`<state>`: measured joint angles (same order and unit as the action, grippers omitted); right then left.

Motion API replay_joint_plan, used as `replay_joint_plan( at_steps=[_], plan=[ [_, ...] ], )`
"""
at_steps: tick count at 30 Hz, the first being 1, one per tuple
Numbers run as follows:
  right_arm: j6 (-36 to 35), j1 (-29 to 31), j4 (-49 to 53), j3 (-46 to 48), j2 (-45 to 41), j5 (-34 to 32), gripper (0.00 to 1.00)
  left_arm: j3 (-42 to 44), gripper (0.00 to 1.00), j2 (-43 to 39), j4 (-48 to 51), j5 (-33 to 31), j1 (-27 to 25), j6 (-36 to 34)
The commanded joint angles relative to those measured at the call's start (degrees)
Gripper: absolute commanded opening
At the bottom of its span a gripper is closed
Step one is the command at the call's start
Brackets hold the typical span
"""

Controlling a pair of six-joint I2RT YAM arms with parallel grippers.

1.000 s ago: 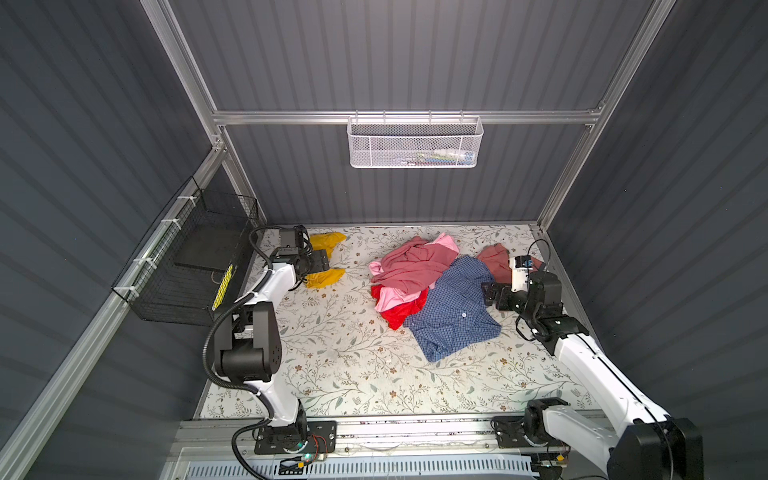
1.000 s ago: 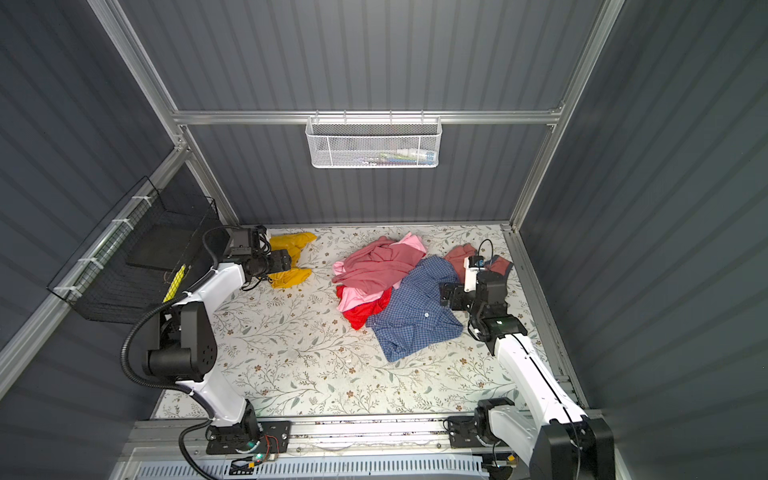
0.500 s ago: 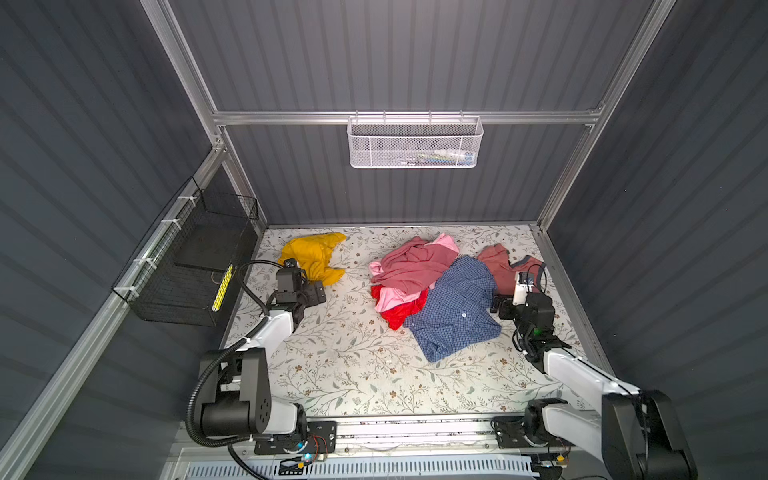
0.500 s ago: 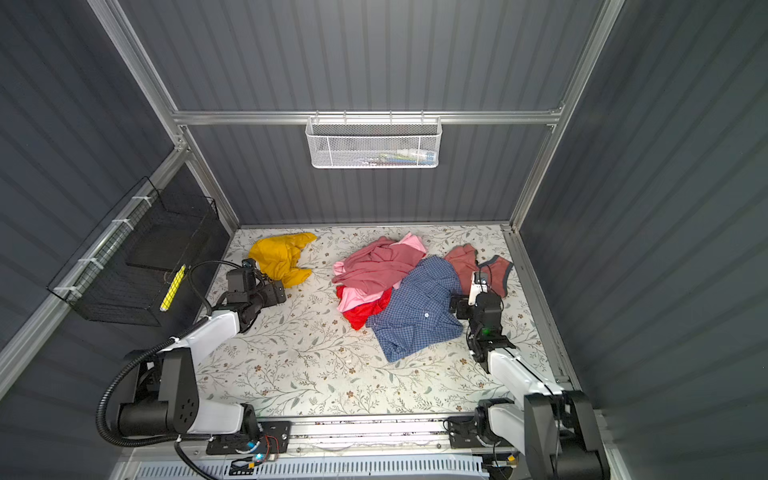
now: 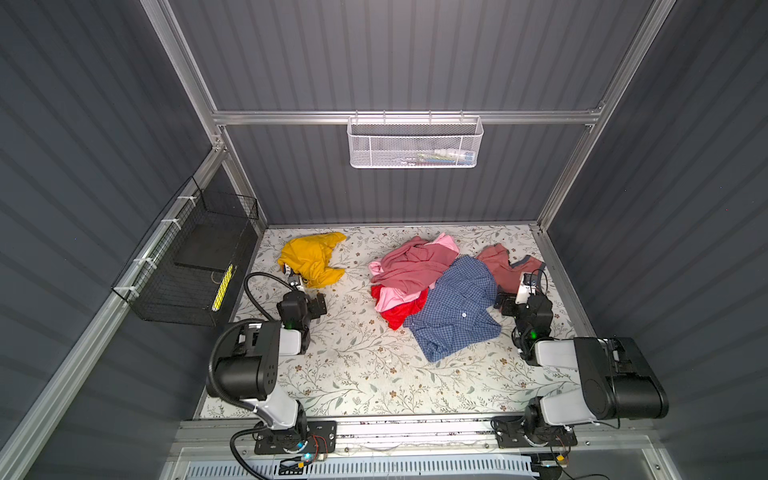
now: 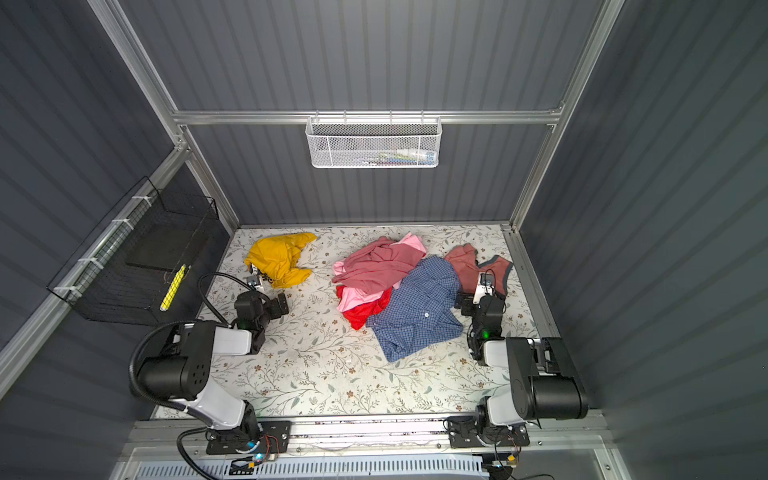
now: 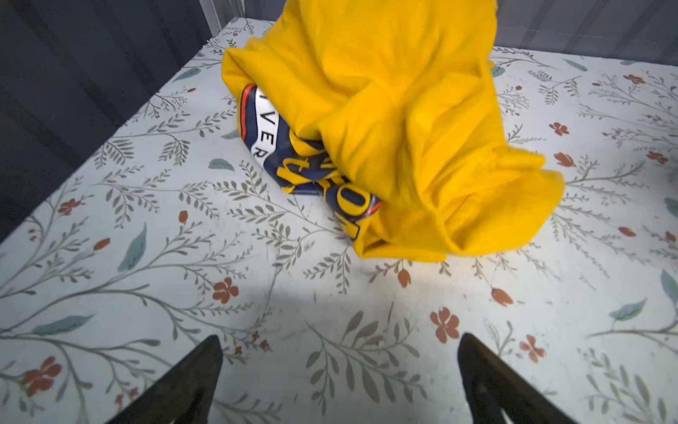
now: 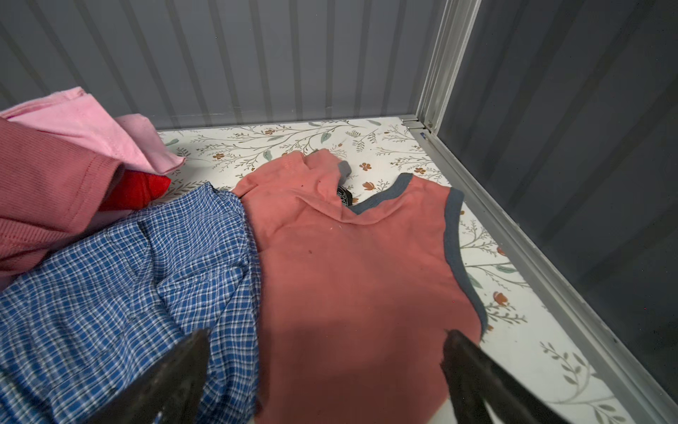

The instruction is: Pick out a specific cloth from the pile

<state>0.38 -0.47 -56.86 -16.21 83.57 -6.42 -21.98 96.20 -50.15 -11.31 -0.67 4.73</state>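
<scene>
Finding the mustard-yellow printed shirt (image 5: 312,258) crumpled near the far left corner of the floral tabletop (image 5: 357,374), well apart from the pile (image 5: 419,274). Seems picked out already. Showing left gripper (image 7: 339,337) empty, fingers spread wide, near it. Showing right gripper (image 8: 326,334) equally wide, empty, over the pile's rose vest (image 8: 359,257). Little left, apparently.

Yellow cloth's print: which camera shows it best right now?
The left wrist view: the yellow cloth fills it close up, its navy-and-white print plain to see. Both top views show the cloth only as a small crumpled heap, print barely visible. The right wrist view misses it.
</scene>
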Motion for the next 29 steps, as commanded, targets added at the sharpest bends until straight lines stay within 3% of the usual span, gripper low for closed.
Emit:
replay_joint_plan(
  at_steps=[1,3,5,29],
  plan=[
    [0.8,-0.6,-1.5,-1.3,0.1,2.8,0.99,1.0,1.0,-0.1,-9.8,0.4,-0.1,-1.4],
    [0.9,-0.8,-1.0,-1.4,0.0,3.0,0.99,-0.8,1.0,2.1,-10.9,0.6,-0.4,-2.3],
    [0.9,-0.8,-1.2,-1.4,0.1,3.1,0.99,-4.7,1.0,1.3,-1.3,2.7,-0.7,-3.4],
    [0.8,-0.8,-1.1,-1.3,0.0,3.1,0.99,-5.3,1.0,2.1,-1.5,2.8,-2.4,-5.8]
  ],
)
